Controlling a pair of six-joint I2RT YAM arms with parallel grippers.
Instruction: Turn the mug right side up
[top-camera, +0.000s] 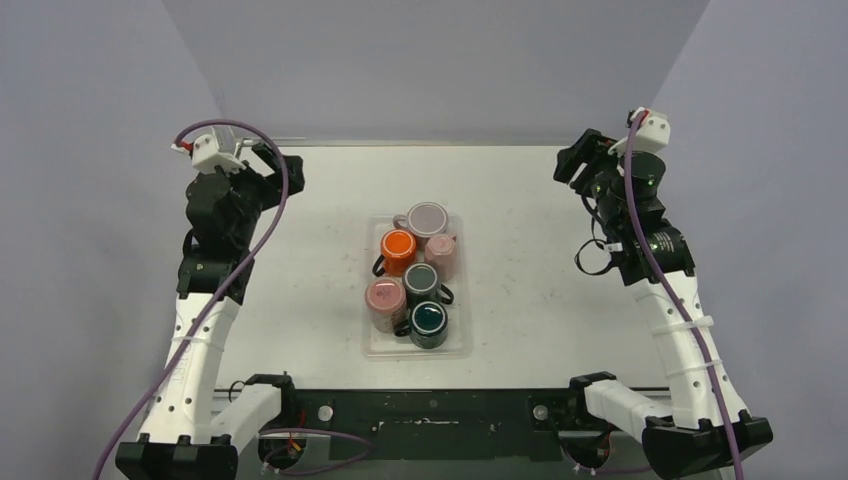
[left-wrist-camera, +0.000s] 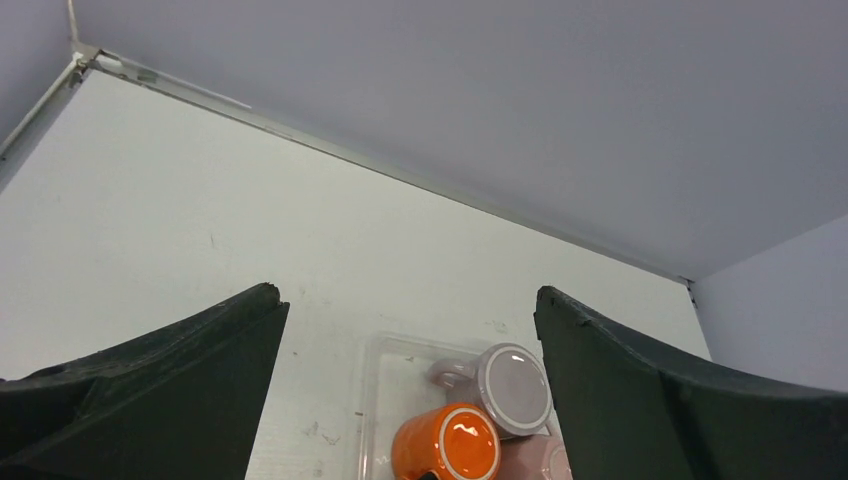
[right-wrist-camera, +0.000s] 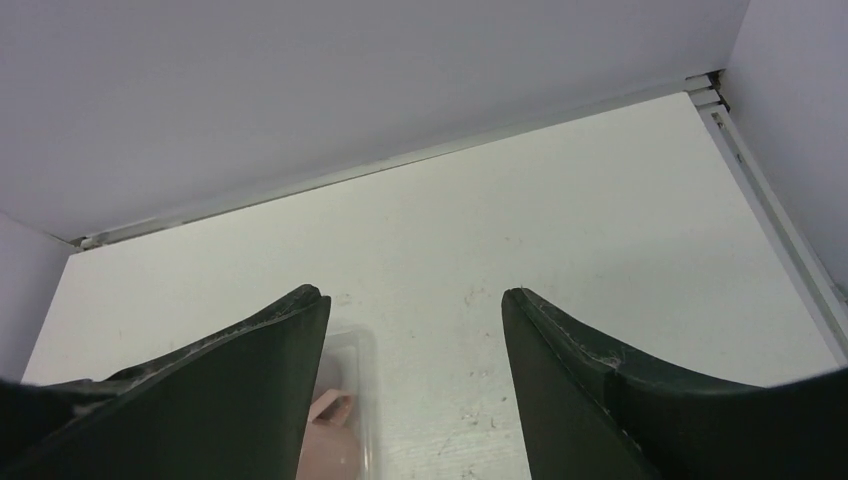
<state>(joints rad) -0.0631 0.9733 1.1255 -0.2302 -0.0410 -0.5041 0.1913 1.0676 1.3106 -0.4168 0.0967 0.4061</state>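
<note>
A clear plastic tray (top-camera: 367, 342) at the table's middle holds several mugs that look bottom-up: lilac (top-camera: 428, 217), orange (top-camera: 398, 245), pale pink (top-camera: 441, 246), grey (top-camera: 421, 279), speckled pink (top-camera: 385, 297) and teal (top-camera: 429, 320). My left gripper (top-camera: 272, 166) is open and empty, raised at the far left, well away from the tray. My right gripper (top-camera: 574, 160) is open and empty, raised at the far right. The left wrist view (left-wrist-camera: 405, 295) shows the lilac mug (left-wrist-camera: 513, 376) and orange mug (left-wrist-camera: 448, 447) base-up. The right wrist view (right-wrist-camera: 412, 295) shows a pink mug's handle (right-wrist-camera: 328, 412).
Grey walls enclose the table on the far side and both sides. The tray's corner shows in the left wrist view (left-wrist-camera: 371, 385) and in the right wrist view (right-wrist-camera: 366, 352). The white tabletop (top-camera: 300, 300) carries faint scuff marks. The arm bases stand at the near edge.
</note>
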